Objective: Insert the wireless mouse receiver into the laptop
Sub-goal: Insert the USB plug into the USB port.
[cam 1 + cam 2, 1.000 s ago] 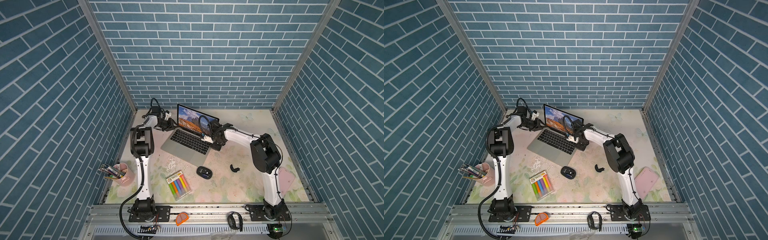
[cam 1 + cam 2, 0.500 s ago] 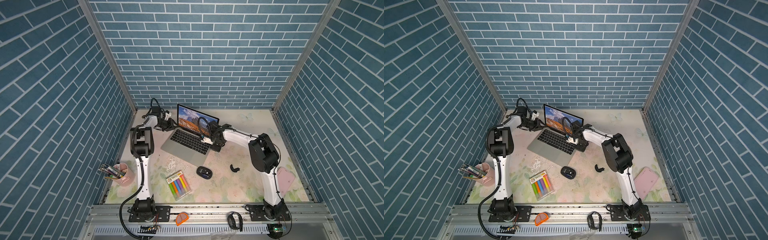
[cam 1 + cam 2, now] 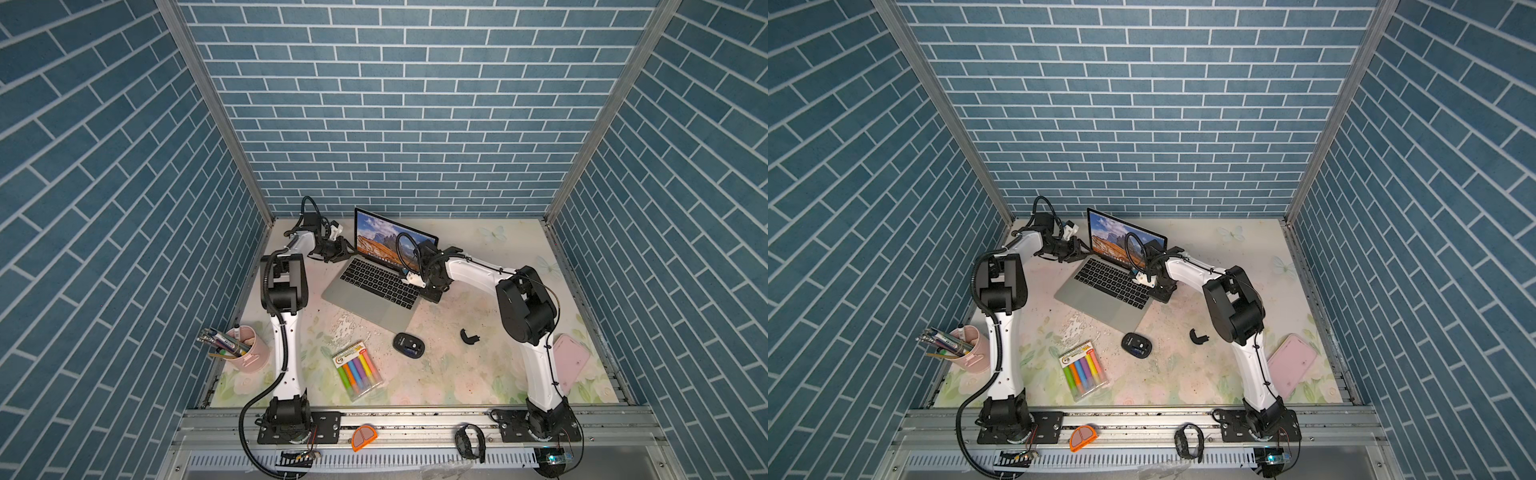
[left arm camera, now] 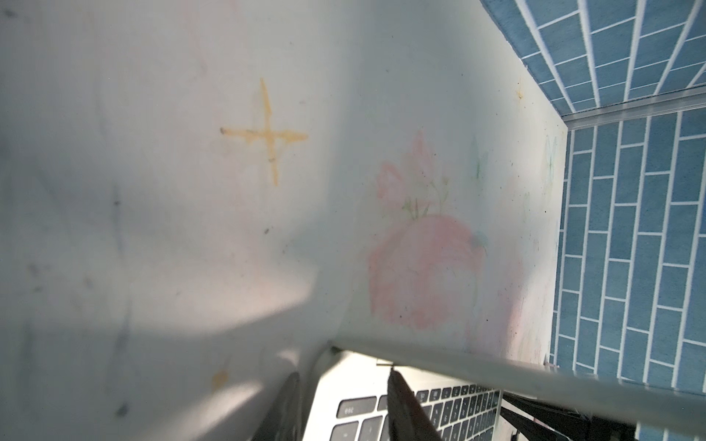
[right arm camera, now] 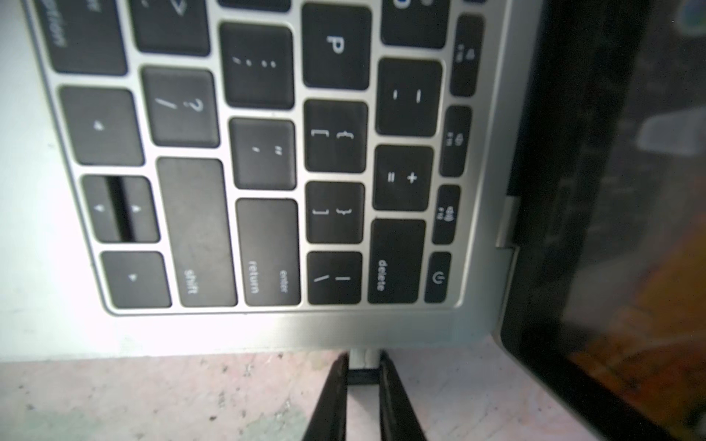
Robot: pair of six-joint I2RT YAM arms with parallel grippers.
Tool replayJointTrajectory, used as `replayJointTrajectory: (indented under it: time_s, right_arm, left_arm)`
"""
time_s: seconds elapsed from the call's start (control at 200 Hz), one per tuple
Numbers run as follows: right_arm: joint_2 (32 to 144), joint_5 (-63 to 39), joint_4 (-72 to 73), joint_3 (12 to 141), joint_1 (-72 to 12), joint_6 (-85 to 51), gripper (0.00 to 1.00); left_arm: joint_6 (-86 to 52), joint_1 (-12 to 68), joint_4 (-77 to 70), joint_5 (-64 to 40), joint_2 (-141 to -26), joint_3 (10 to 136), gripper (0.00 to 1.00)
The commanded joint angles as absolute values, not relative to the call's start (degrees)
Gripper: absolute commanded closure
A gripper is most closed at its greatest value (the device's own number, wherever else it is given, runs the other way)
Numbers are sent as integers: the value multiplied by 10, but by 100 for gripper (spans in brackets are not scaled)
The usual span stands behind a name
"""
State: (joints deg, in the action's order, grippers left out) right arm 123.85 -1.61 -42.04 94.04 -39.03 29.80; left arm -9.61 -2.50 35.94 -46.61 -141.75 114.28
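The silver laptop (image 3: 365, 305) (image 3: 1100, 303) stands open at the back of the table, with a mountain picture on its screen. My right gripper (image 5: 363, 364) (image 3: 424, 292) is at the laptop's right side edge (image 5: 344, 328). It is shut on the wireless mouse receiver (image 5: 363, 376), a tiny dark stub. The receiver's pale metal end touches the edge just below the backslash key. In both top views the receiver is hidden by that gripper. My left gripper (image 4: 342, 372) (image 3: 344, 248) is part open around the laptop's rear left corner, one finger over the keys (image 4: 401, 404) and one beside the edge.
The black oval mouse (image 3: 408, 344) and a curved black cover piece (image 3: 468, 336) lie in front of the laptop. A pack of coloured highlighters (image 3: 358, 371), a pink pen cup (image 3: 249, 349) and a pink flat case (image 3: 571, 363) sit nearer the front rail.
My right arm has eased slightly down at the laptop's side edge, still shut on the receiver. The left arm has not moved.
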Motion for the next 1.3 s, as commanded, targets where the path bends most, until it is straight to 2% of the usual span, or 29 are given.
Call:
replayJointTrajectory:
  time_s: [0.0, 0.535, 0.93, 1.295]
  right_arm:
    - [1223, -82, -396, 920, -397, 288, 84]
    - [1185, -111, -325, 859, -391, 284, 84]
    - [1200, -97, -298, 876, -391, 301, 84]
    - [1159, -104, -278, 835, -378, 231, 70]
  left_arm:
    - [-96, -14, 410, -467, -1428, 1119, 62]
    - [-94, -14, 412, -468, -1431, 1118, 62]
    - [-92, -12, 418, -470, -1432, 1117, 62]
    - [-95, -25, 427, -437, -1401, 1106, 58]
